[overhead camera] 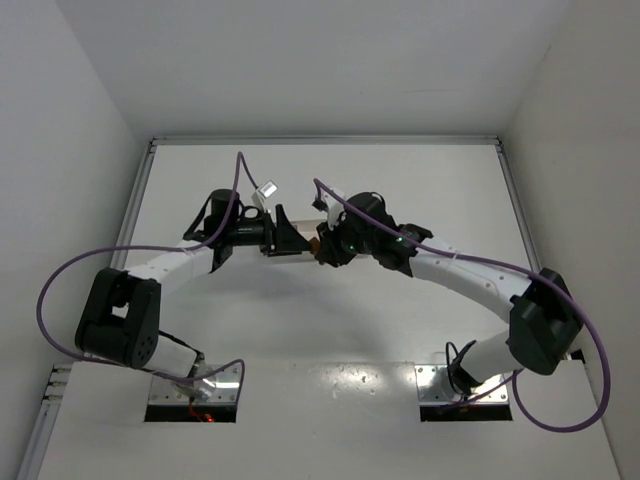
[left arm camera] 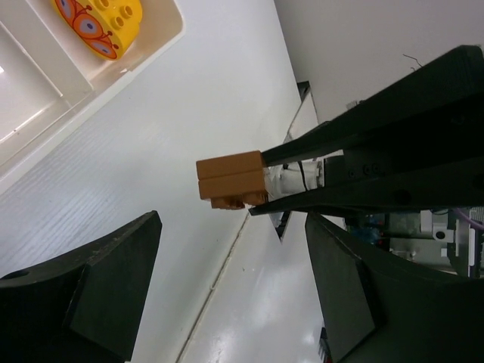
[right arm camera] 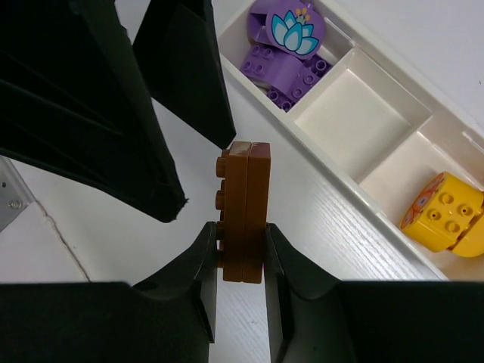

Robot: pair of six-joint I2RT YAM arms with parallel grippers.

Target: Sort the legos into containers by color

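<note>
Snugly, smooth black jaws pinch a studded brown brick (right arm camera: 243,193).

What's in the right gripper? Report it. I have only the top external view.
Observer: The right gripper is shut on a brown lego.
Operator: Give me the left gripper.
Observer: The left gripper is open, facing that lego.
Operator: Now the tray.
Observer: In the tray, purple legos sit in one end compartment and yellow legos in the other. The middle compartment is empty.
</note>
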